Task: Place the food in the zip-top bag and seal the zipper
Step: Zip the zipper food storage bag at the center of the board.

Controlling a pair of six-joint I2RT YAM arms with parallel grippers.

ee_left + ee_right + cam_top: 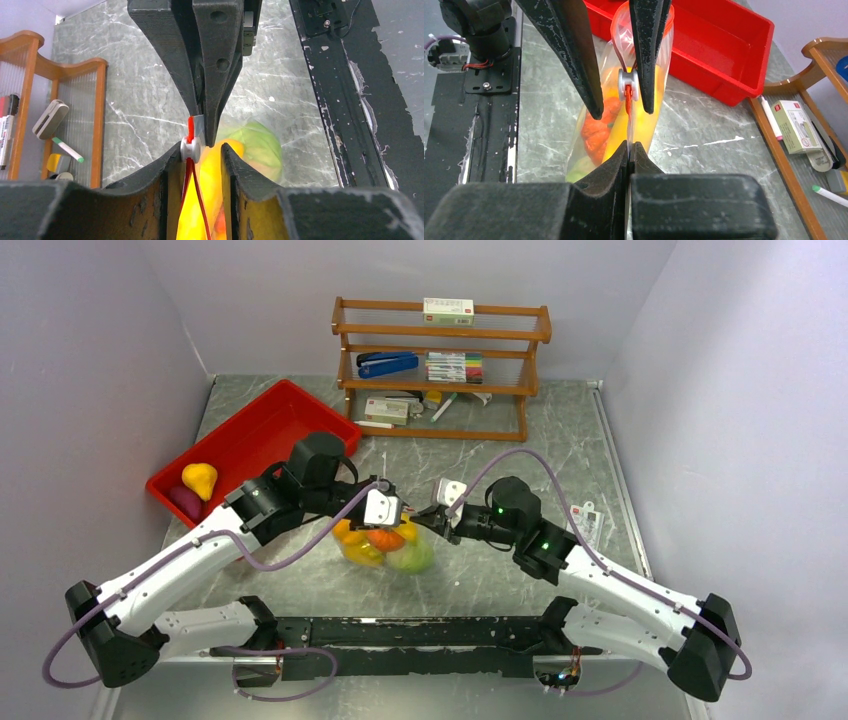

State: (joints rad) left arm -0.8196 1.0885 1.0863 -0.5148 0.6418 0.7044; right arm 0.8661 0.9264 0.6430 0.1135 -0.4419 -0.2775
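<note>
Sealing step. Bag (388, 548) hangs mid-table between the two arms, food (596, 131) inside: orange, yellow and green pieces. Right end effector (630, 146) is pressed together on the bag's mouth edge, anchoring the zipper (191, 126). Left end effector (201, 150) is spread, fingers straddling the white slider (190, 148). The slider sits against one finger, not clamped. To do this well, I'd say: hold the right pinch firm as the anchor, keep the strip taut and straight, and push the slider with the finger face along the strip line. No twist, or it likely rides off the track or the floppy plastic bunches up. Pose: both arms reach inward and forward, elbows out, wrists facing each other nearly tip to tip over the table (480, 465). Note: a pear (200, 478) and a purple piece (185, 503) lie in the red tray (262, 430), outside the bag.
</note>
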